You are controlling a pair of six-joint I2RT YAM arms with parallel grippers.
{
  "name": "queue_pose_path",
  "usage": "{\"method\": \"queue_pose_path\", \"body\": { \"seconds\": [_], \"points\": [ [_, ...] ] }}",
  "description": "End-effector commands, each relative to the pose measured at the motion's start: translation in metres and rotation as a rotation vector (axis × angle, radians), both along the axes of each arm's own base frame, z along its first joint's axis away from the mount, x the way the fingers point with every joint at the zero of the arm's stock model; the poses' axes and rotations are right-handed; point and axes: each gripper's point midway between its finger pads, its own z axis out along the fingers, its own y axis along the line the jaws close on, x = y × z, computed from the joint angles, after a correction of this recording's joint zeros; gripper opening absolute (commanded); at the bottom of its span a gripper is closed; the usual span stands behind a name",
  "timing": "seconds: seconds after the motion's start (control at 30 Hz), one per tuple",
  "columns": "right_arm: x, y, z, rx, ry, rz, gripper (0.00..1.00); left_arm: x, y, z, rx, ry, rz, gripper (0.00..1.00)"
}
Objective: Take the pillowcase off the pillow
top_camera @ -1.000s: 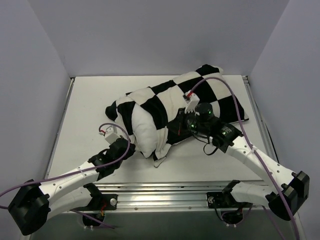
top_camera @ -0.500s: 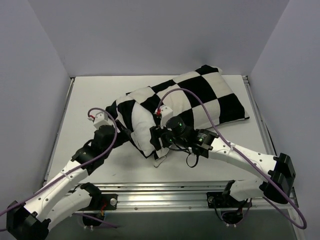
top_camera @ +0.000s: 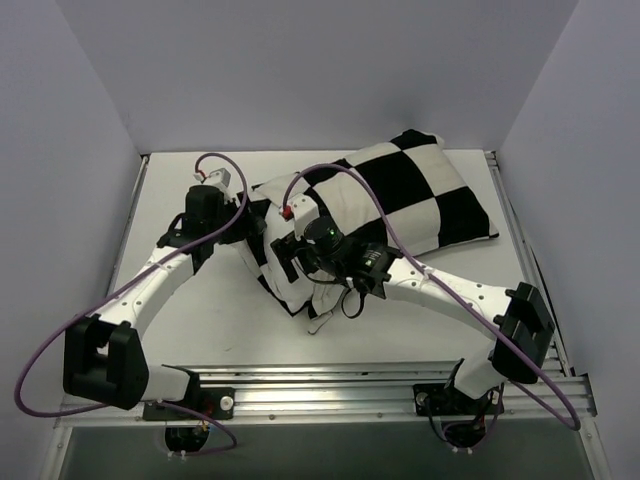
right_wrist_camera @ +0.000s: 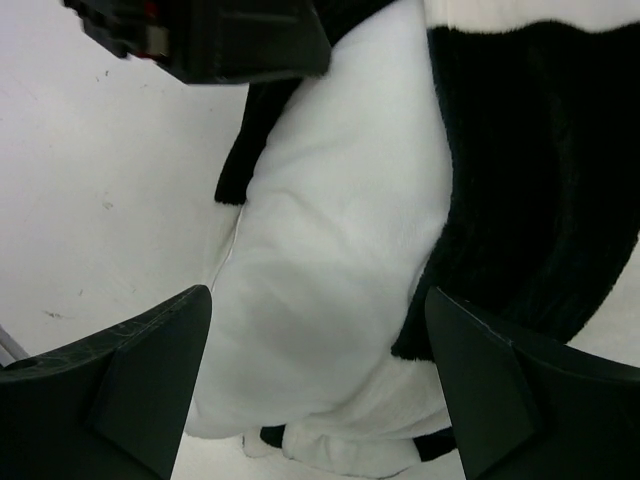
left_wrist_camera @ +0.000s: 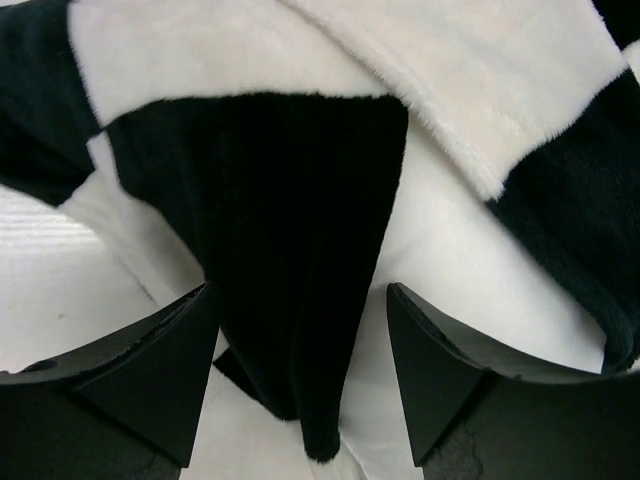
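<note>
The black-and-white checkered pillowcase [top_camera: 400, 195] lies slantwise across the table's far half. At its near-left end the plain white pillow [top_camera: 288, 288] bulges out. My left gripper [top_camera: 245, 222] hangs open at the cover's left end, its fingers either side of a hanging black flap of the pillowcase [left_wrist_camera: 300, 250], with smooth pillow [left_wrist_camera: 450, 270] beside it. Neither finger touches the flap. My right gripper [top_camera: 283, 258] is open over the pillow's [right_wrist_camera: 330, 250] bare end, with the pillowcase's black edge [right_wrist_camera: 530, 200] to its right. The left gripper's body [right_wrist_camera: 200, 40] shows at the top of the right wrist view.
The white table [top_camera: 180, 300] is enclosed by walls on the left, back and right. A metal rail [top_camera: 330, 385] runs along its near edge. Purple cables [top_camera: 350, 185] arc over the pillowcase from both wrists.
Both grippers have opened. The left arm swung from the near-left up to the pillowcase's left end. The right gripper slid left from the cover's middle to the pillow's exposed end.
</note>
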Motion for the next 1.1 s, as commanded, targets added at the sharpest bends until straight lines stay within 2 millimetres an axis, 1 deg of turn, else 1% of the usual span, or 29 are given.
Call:
{"method": "queue_pose_path", "body": {
  "seconds": [0.0,0.03,0.1,0.17,0.2,0.23,0.3,0.37,0.4,0.43,0.47,0.5,0.53,0.57,0.6,0.63,0.67,0.7,0.77,0.8,0.87,0.9,0.93,1.0,1.03,1.07],
  "points": [
    [0.02,0.015,0.04,0.046,-0.118,-0.001,0.84,0.03,-0.023,0.032,-0.05,-0.119,-0.114,0.75],
    [0.022,0.018,0.036,0.032,-0.122,0.002,0.84,0.033,-0.023,0.029,-0.039,-0.117,-0.112,0.74],
    [0.026,0.022,0.037,0.019,-0.139,0.01,0.84,0.043,-0.022,0.023,-0.021,-0.107,-0.104,0.73],
    [0.032,0.029,0.034,0.011,-0.143,0.018,0.84,0.049,-0.02,0.019,-0.003,-0.102,-0.096,0.71],
    [0.034,0.035,0.029,0.005,-0.139,0.028,0.84,0.053,-0.018,0.015,0.01,-0.094,-0.084,0.67],
    [0.038,0.039,0.034,0.016,-0.147,0.025,0.84,0.054,-0.016,0.012,0.018,-0.09,-0.075,0.65],
    [0.044,0.045,0.033,-0.013,-0.174,0.043,0.84,0.055,-0.015,0.008,0.021,-0.078,-0.074,0.59],
    [0.055,0.052,0.028,-0.029,-0.188,0.039,0.84,0.053,-0.015,0.005,0.022,-0.073,-0.074,0.5],
    [0.059,0.054,0.025,-0.037,-0.194,0.032,0.84,0.052,-0.015,0.005,0.02,-0.073,-0.073,0.46],
    [0.066,0.054,0.012,-0.067,-0.192,0.02,0.85,0.051,-0.014,0.003,0.023,-0.067,-0.072,0.41],
    [0.073,0.055,0.01,-0.069,-0.2,0.004,0.85,0.049,-0.014,0.003,0.022,-0.067,-0.073,0.4],
    [0.078,0.054,0.003,-0.086,-0.201,-0.012,0.86,0.048,-0.014,0.002,0.022,-0.064,-0.073,0.39],
    [0.086,0.051,-0.015,-0.123,-0.191,-0.033,0.88,0.048,-0.013,0.001,0.023,-0.062,-0.073,0.37],
    [0.092,0.044,-0.023,-0.154,-0.201,-0.073,0.89,0.046,-0.013,-0.001,0.026,-0.057,-0.073,0.37],
    [0.097,0.039,-0.042,-0.197,-0.192,-0.095,0.9,0.045,-0.012,-0.003,0.027,-0.052,-0.069,0.37],
    [0.101,0.033,-0.053,-0.227,-0.19,-0.12,0.92,0.045,-0.011,-0.004,0.028,-0.051,-0.068,0.37],
    [0.108,0.022,-0.06,-0.253,-0.198,-0.175,0.92,0.044,-0.01,-0.007,0.03,-0.045,-0.065,0.37],
    [0.109,0.01,-0.079,-0.293,-0.183,-0.205,0.93,0.044,-0.009,-0.009,0.031,-0.042,-0.062,0.37],
    [0.116,-0.011,-0.094,-0.305,-0.16,-0.28,0.91,0.043,-0.009,-0.014,0.035,-0.027,-0.062,0.37],
    [0.113,-0.024,-0.105,-0.318,-0.139,-0.301,0.88,0.043,-0.009,-0.015,0.036,-0.025,-0.061,0.37],
    [0.113,-0.036,-0.111,-0.269,-0.104,-0.343,0.83,0.044,-0.008,-0.019,0.042,-0.019,-0.06,0.37],
    [0.112,-0.046,-0.117,-0.258,-0.077,-0.343,0.76,0.044,-0.008,-0.02,0.043,-0.016,-0.059,0.37],
    [0.111,-0.049,-0.118,-0.246,-0.067,-0.348,0.72,0.044,-0.008,-0.021,0.042,-0.014,-0.058,0.37],
    [0.11,-0.053,-0.119,-0.236,-0.058,-0.357,0.53,0.046,-0.01,-0.025,0.037,-0.008,-0.06,0.37],
    [0.109,-0.053,-0.121,-0.24,-0.053,-0.352,0.51,0.047,-0.011,-0.026,0.03,-0.005,-0.06,0.37],
    [0.108,-0.053,-0.122,-0.245,-0.046,-0.346,0.46,0.048,-0.012,-0.027,0.026,-0.006,-0.061,0.37]
  ]
}}
